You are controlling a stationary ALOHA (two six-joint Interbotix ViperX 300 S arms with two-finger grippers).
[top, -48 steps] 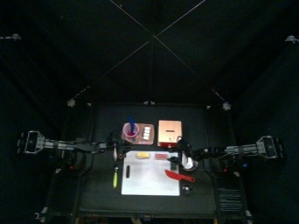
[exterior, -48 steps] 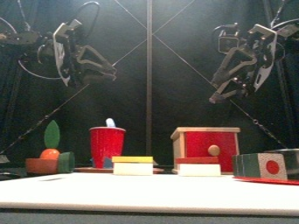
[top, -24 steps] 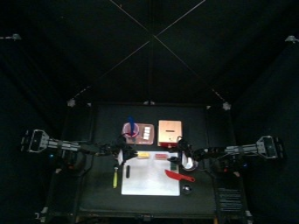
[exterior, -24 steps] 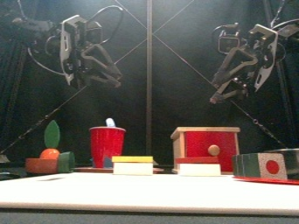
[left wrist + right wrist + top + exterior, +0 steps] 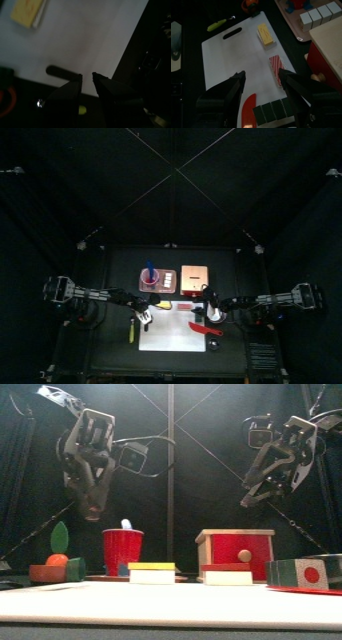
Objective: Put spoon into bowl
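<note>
The yellow-green spoon (image 5: 132, 331) lies on the dark table just left of the white board (image 5: 174, 328); it also shows in the right wrist view (image 5: 216, 24). The pinkish-purple bowl (image 5: 158, 279) with blue inside stands at the back, on the left part of the copper tray (image 5: 197, 277). My left gripper (image 5: 138, 306) hangs above the board's left edge, between bowl and spoon, its jaws nearly together with a thin gap and nothing held (image 5: 87, 76). My right gripper (image 5: 207, 309) rests high over the board's right side, open and empty (image 5: 261, 75).
On the board lie a yellow block (image 5: 166, 306), a red-and-white block (image 5: 278, 65) and a red curved item (image 5: 205, 331). The front view shows a red cup (image 5: 122, 549), a red box (image 5: 235, 549) and green and orange pieces (image 5: 54, 559).
My left arm has swung in toward the table's middle and come down, gripper now pointing downward. The right arm has not moved.
</note>
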